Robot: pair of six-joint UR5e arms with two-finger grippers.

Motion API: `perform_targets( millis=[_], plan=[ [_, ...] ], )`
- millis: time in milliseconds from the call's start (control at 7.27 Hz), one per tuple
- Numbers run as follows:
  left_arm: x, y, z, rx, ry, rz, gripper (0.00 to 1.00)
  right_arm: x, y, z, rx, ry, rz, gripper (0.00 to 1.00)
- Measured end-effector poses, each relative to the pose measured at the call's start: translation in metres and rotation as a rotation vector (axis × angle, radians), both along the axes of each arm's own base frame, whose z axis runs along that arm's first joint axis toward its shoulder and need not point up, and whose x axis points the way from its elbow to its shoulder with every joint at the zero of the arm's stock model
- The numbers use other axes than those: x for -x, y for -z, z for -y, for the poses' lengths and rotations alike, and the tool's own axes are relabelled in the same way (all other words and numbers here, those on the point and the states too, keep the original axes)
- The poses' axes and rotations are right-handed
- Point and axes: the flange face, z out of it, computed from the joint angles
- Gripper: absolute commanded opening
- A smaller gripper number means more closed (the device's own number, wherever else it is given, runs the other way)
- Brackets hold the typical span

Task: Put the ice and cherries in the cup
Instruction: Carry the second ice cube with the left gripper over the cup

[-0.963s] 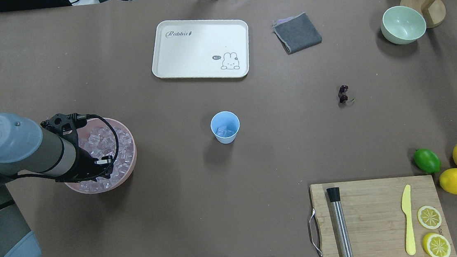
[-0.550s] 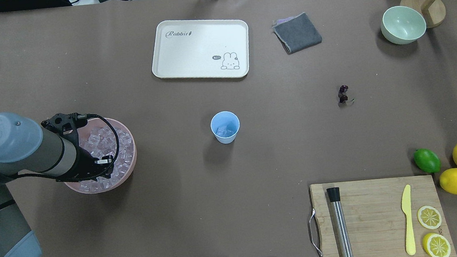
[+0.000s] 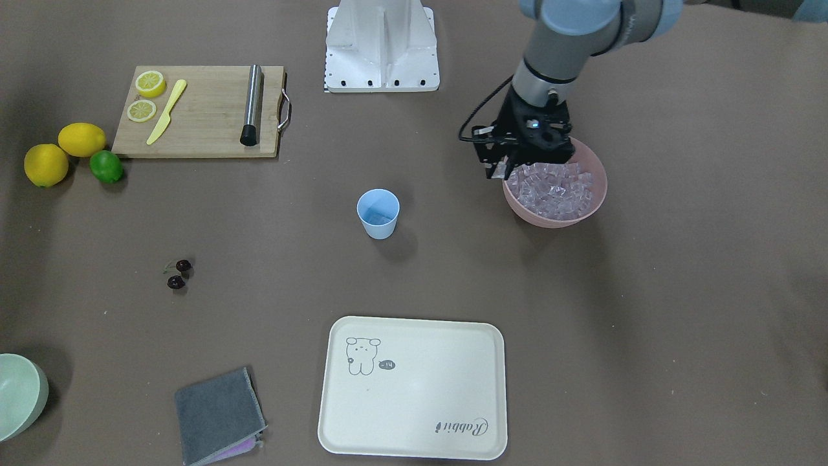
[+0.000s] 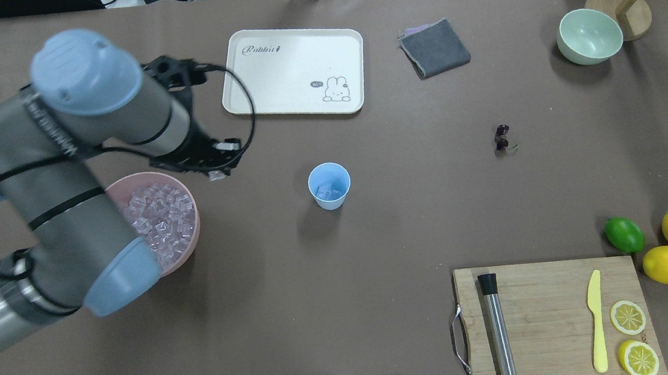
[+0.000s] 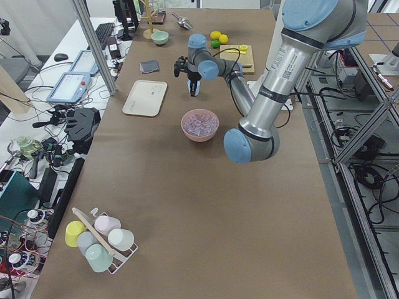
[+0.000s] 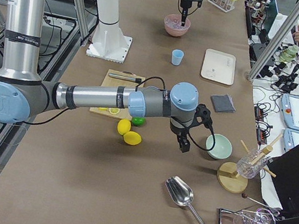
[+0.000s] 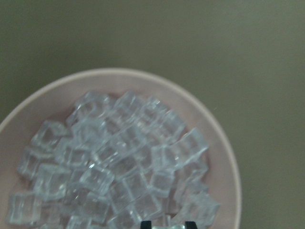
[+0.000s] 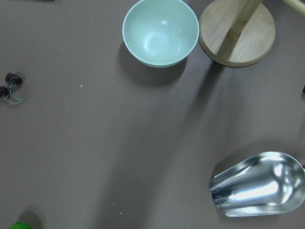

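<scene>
The light blue cup (image 4: 329, 185) stands mid-table with a few ice cubes in it; it also shows in the front view (image 3: 378, 213). The pink bowl (image 4: 188, 191) holds several clear ice cubes (image 4: 161, 217), seen close in the left wrist view (image 7: 119, 162). My left gripper (image 4: 218, 173) hangs above the bowl's edge on the cup side (image 3: 500, 171), shut on a small ice cube (image 7: 167, 227). The dark cherries (image 4: 502, 137) lie on the table to the right of the cup and show in the right wrist view (image 8: 9, 86). My right gripper (image 6: 183, 144) hovers near the pale green bowl; I cannot tell its state.
A cream tray (image 4: 293, 70), a grey cloth (image 4: 434, 47) and a pale green bowl (image 4: 590, 35) lie at the far side. A cutting board (image 4: 554, 319) with a knife, a steel rod and lemon slices is near right, beside a lime and lemons. A metal scoop (image 8: 259, 183) lies far right.
My left arm has risen out of the pink bowl and swung up and toward the cup side, carrying an ice cube. Cup and cherries have not moved.
</scene>
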Motion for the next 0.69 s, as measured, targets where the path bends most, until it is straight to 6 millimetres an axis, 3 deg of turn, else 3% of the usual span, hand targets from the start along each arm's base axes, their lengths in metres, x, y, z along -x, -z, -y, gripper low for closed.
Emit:
perform_targets(
  millis=[138,275,413,688],
  plan=[
    [-0.03,0.041,0.019,0.003,0.0,-0.006,0.0,0.0,0.0,0.001,0.001,0.0,0.001,0.99],
    [-0.061,0.06,0.03,0.01,0.001,-0.028,0.0,0.0,0.0,0.002,0.002,0.0,0.001,0.99],
    [-0.088,0.066,0.034,0.009,0.006,-0.039,0.0,0.0,0.0,0.002,0.001,-0.001,0.001,0.99],
    [-0.128,0.062,0.02,-0.004,0.025,-0.015,0.0,0.0,0.003,0.004,-0.003,-0.001,0.001,0.99]
  ],
)
